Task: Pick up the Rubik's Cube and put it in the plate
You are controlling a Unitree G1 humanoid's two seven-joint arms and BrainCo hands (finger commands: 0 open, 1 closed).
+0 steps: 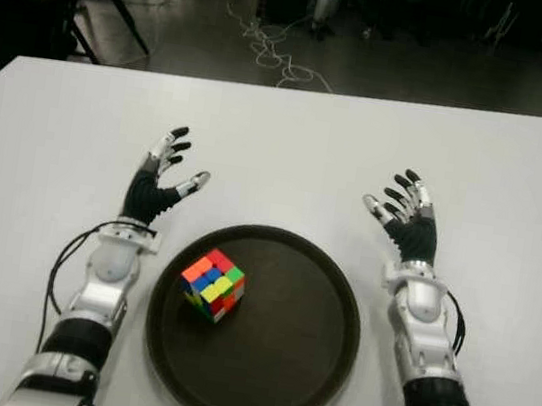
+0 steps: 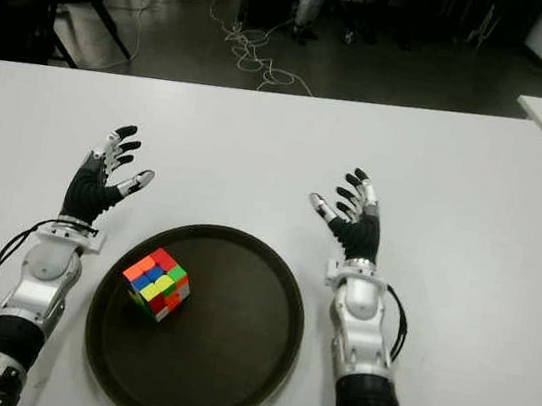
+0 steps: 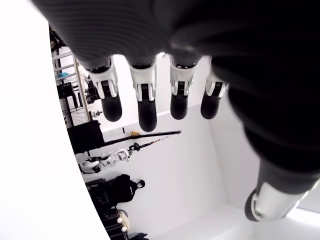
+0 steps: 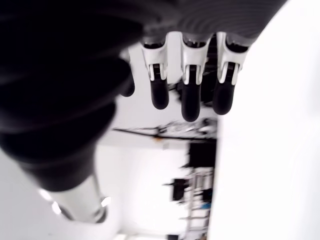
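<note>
Rubik's Cube (image 1: 212, 283) sits inside the dark round plate (image 1: 308, 370), in its left part, lower centre of frame. My left hand (image 1: 157, 185) is left of the plate's upper rim, fingers (image 3: 111, 95) spread, holding nothing. My right hand (image 1: 403, 217) is at the plate's upper right, fingers apart, empty. White tabletop (image 1: 309, 148) beneath.

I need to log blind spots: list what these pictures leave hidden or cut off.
- Rubik's Cube: underside and far faces hidden by its own body in the eye views; absent from both wrist views.
- Plate: patch under the cube hidden in the eye views.
- Left hand, right hand: palms face away; forearms cut by the eye views' bottom edge.
</note>
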